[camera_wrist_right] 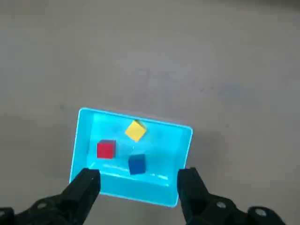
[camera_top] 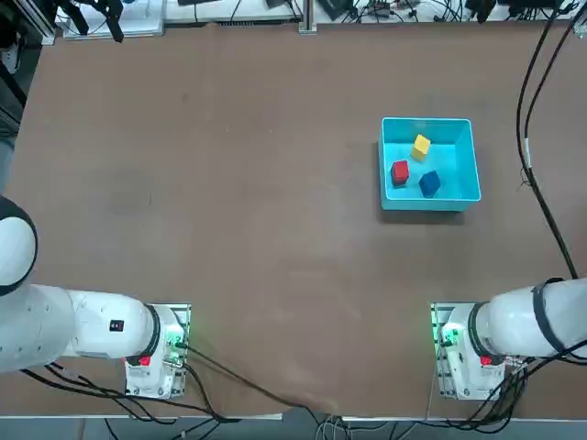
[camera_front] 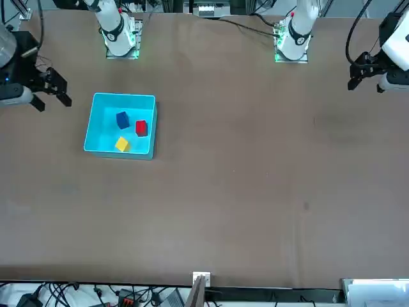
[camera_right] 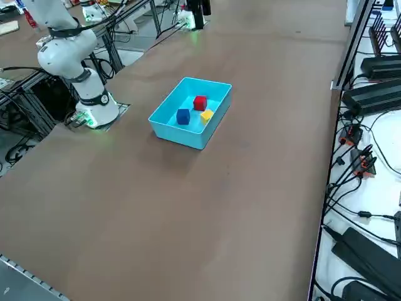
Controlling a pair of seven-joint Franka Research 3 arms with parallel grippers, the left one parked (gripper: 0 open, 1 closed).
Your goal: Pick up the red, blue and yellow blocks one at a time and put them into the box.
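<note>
Blocks all lie inside the box (camera_top: 475, 156), a shallow cyan tray that sits flat on the brown table (camera_top: 229, 229) in the working arm's half, well out from the arm bases. The tray is close to square, its walls running roughly parallel to the table's edges, only slightly turned, so it shows no clear long axis. On its floor the red block (camera_top: 399, 171) and the blue block (camera_top: 429, 183) sit near each other but apart, toward the side nearer the robot, and the yellow block (camera_top: 421, 147) lies beyond them, turned corner-on to the walls. None of the three leans on a wall.

The right gripper (camera_wrist_right: 138, 187) hangs high above the table on the robot's side of the tray, its two black fingers (camera_wrist_right: 84, 185) spread fully open and holding nothing.

The tabletop around the tray is bare. Black cables (camera_top: 541, 183) trail along the table's right edge, clear of the tray.
</note>
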